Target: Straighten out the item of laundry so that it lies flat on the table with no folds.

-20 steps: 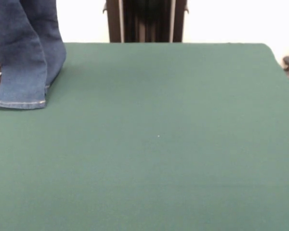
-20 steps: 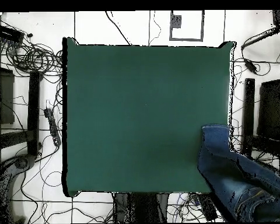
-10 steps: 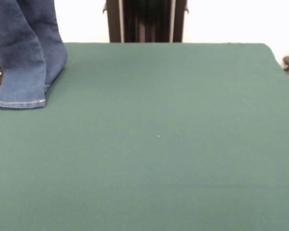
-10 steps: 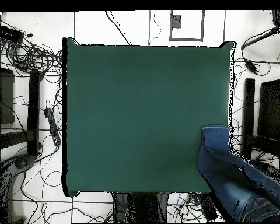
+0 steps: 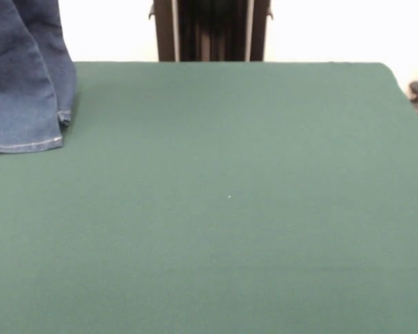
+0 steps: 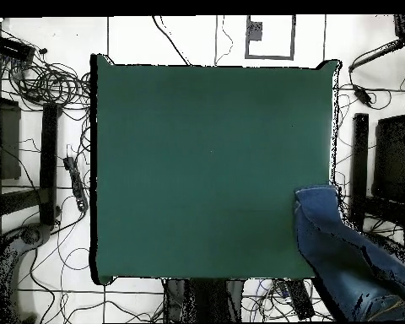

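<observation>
Green felt table (image 5: 230,195) is lying almost bare; the jeans (image 5: 24,83) are hanging at its corner, hems now sliding toward the edge, so flattening is not started. No gripper is showing.

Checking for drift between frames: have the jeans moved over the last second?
Yes. In the overhead view the jeans have slid toward the table's right edge, so less of the legs covers the felt.
</observation>
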### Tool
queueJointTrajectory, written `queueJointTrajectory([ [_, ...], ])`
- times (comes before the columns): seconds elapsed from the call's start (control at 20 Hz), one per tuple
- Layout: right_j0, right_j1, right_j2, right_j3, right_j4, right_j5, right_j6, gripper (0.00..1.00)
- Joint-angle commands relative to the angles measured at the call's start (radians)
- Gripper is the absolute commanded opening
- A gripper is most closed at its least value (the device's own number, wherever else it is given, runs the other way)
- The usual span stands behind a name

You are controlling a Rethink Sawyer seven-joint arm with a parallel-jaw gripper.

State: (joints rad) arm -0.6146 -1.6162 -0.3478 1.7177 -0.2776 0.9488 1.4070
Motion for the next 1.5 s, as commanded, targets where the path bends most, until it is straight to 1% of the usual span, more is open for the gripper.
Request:
queueJointTrajectory([
  [0.05,0.013,-0.048,0.012,0.040,0.075,0.113,-0.401,0.00],
  [0.2,0.019,-0.036,0.024,0.056,0.091,0.093,-0.390,0.00],
  [0.4,0.039,-0.027,0.029,0.059,0.072,0.116,-0.355,0.00],
  [0.55,0.041,-0.011,0.050,0.002,0.057,0.162,-0.347,0.00],
  [0.9,0.013,0.033,0.086,-0.084,0.072,0.216,-0.367,0.00],
  [1.5,-0.076,0.086,0.163,-0.252,0.083,0.365,-0.449,0.00],
])
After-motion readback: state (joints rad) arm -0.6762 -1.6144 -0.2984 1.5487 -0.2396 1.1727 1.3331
